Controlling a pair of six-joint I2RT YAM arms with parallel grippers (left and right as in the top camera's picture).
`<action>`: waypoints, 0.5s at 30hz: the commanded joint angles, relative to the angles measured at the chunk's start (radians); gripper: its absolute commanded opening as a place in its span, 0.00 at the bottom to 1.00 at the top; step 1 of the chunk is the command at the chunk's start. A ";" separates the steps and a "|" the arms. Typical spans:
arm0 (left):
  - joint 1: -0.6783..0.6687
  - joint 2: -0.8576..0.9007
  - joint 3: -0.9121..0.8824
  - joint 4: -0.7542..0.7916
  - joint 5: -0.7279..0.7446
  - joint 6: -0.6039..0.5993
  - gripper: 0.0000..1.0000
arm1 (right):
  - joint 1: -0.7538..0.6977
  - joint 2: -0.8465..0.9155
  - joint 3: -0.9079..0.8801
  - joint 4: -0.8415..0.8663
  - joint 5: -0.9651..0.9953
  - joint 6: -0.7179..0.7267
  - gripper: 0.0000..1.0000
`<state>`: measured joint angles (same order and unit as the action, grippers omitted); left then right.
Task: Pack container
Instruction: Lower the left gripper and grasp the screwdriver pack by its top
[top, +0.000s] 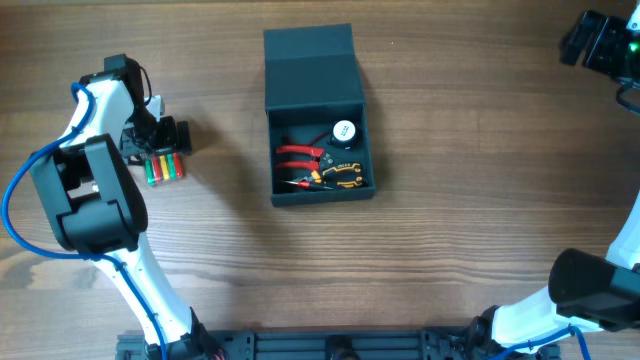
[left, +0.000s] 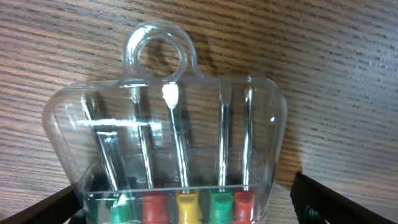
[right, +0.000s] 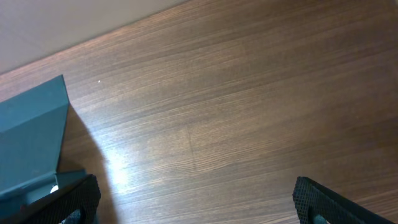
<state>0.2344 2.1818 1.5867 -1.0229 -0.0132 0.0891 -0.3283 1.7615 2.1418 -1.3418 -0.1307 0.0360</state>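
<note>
The dark teal container (top: 282, 193) stands at the table's middle with its flap lid (top: 310, 62) folded back. Inside lie red-handled pliers (top: 299, 152), yellow-and-black pliers (top: 336, 176) and a round white-faced item (top: 343, 131). A clear plastic pack of screwdrivers (top: 166, 167) with red, yellow and green handles lies at the left; it fills the left wrist view (left: 168, 155). My left gripper (top: 158, 135) is open, its fingers on either side of the pack's handle end (left: 186, 214). My right gripper (top: 598, 40) is open and empty at the far right, above bare wood (right: 196, 205).
The container's lid also shows at the left edge of the right wrist view (right: 31, 140). The wooden table (top: 470, 200) stretches between the container and the right arm. The arm bases stand at the front edge.
</note>
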 joint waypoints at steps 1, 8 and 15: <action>-0.003 0.018 -0.017 0.006 0.026 -0.053 1.00 | 0.004 -0.037 -0.008 -0.003 -0.008 -0.010 1.00; -0.003 0.018 -0.017 0.006 0.093 -0.053 1.00 | 0.004 -0.037 -0.008 -0.010 -0.004 -0.015 1.00; -0.003 0.018 -0.017 -0.016 0.096 -0.053 0.96 | 0.004 -0.037 -0.008 -0.014 -0.004 -0.037 1.00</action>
<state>0.2348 2.1818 1.5867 -1.0245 0.0097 0.0460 -0.3283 1.7615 2.1418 -1.3510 -0.1307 0.0208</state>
